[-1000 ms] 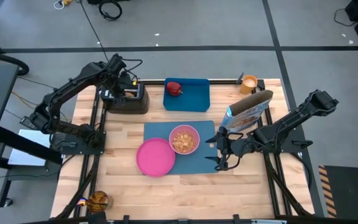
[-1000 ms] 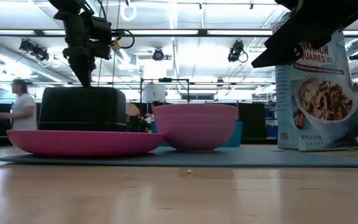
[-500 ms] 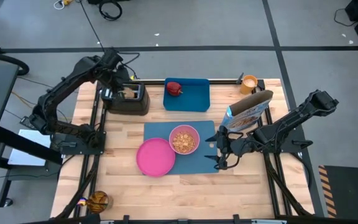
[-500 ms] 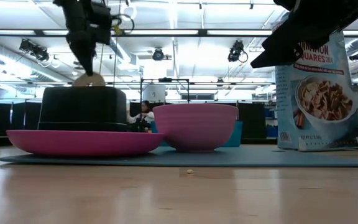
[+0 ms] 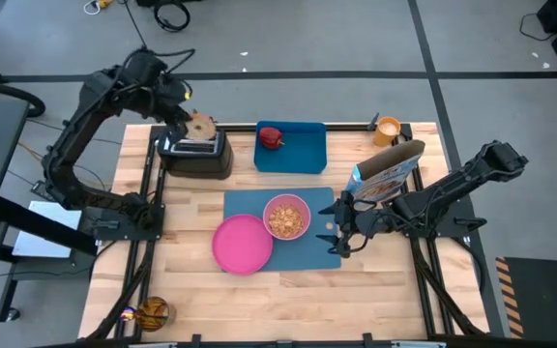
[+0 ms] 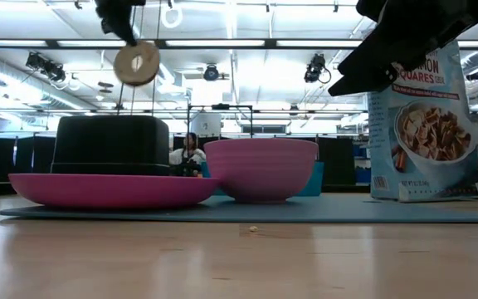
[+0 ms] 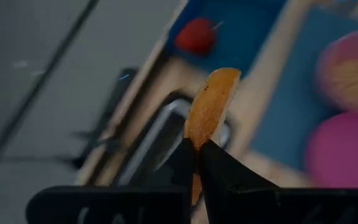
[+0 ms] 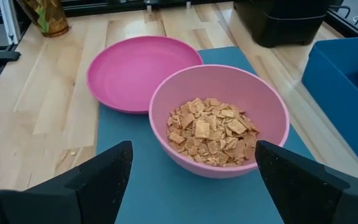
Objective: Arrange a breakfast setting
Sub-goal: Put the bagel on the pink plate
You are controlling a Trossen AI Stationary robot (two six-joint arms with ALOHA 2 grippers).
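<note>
I am holding the toast slice (image 5: 200, 126) pinched in the left gripper (image 7: 196, 163), hanging clear above the black toaster (image 5: 195, 155). Right gripper (image 5: 337, 232) is waiting spread wide beside the pink bowl (image 8: 219, 117).

plate (image 5: 241, 244) bare | cereal box (image 5: 387, 174) beside right hand (image 5: 339, 230) | toaster (image 5: 195, 155) below toast slice (image 5: 199, 126)

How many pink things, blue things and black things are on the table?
Pink: 2, the plate and the bowl.
Blue: 3, the big flat mat, the rimmed tray and the cereal box.
Black: 1, the toaster.
Total: 6.
</note>
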